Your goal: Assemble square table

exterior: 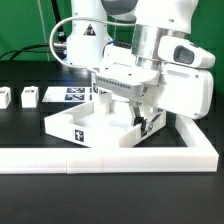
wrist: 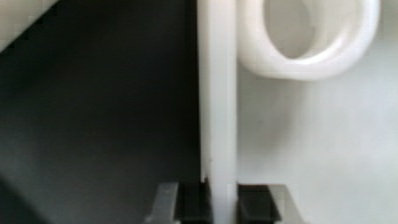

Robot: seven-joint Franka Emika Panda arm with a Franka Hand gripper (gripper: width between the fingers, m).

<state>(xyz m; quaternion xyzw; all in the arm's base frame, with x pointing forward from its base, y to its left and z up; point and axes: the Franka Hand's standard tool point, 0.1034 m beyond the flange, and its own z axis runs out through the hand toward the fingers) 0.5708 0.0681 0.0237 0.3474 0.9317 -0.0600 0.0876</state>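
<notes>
The slab (exterior: 70, 122) is being gripped by the gripper (wrist: 217, 200), jaws closed narrowly on its thin edge, a corner socket (wrist: 311, 45) just ahead; the hold is likely best kept square during any sliding.

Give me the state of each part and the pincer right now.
Slab: clamped at one edge, one leg fitted at the far corner.
Pincer: shut on the slab.
Other leg blocks: loose on the table, apart from the slab.
Rail: flat on the table, untouched.
</notes>
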